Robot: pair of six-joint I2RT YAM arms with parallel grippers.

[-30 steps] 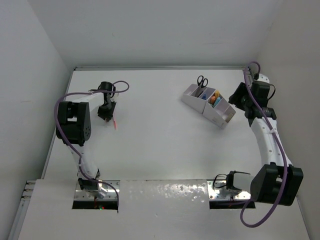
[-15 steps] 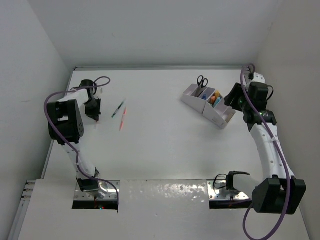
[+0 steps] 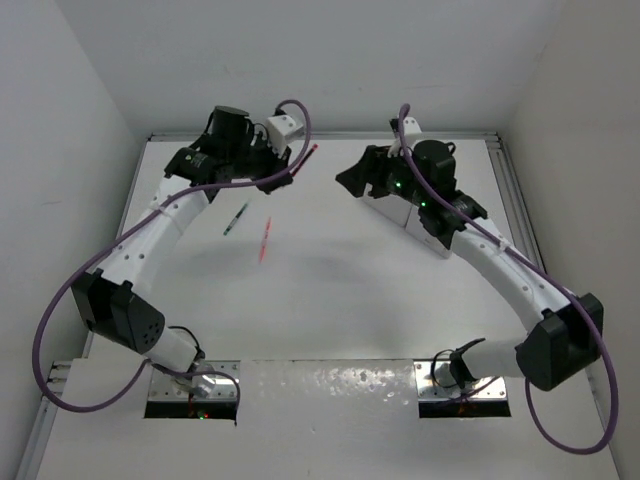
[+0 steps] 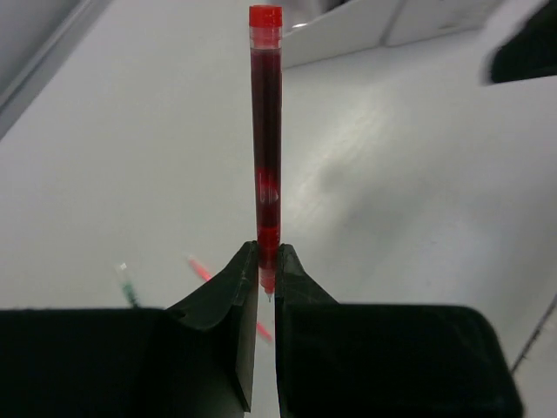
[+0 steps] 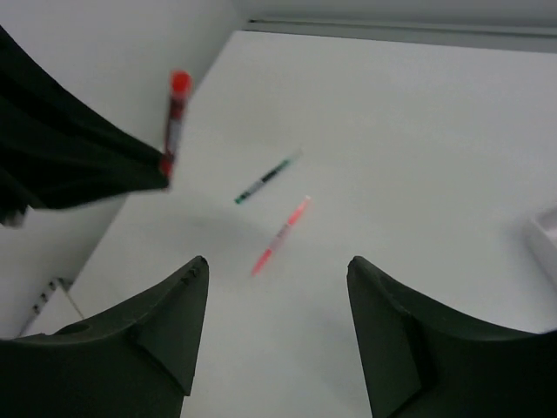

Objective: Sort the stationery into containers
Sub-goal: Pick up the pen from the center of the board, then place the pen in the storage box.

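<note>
My left gripper is shut on the tip end of a thin red pen, which it holds in the air above the far middle of the table. The right wrist view shows the same pen sticking out of the left fingers. A green pen and a second red pen lie on the table, side by side. My right gripper is open and empty, raised in front of the white organiser, which its arm largely hides.
The organiser's white wall shows beyond the held pen. White walls close the table in on three sides. Both arms hang over the far half of the table, their grippers a short way apart.
The left gripper shut on a red pen at the far left and swung it up toward the middle. The right arm swept left across the organiser, its jaws a little wider.
</note>
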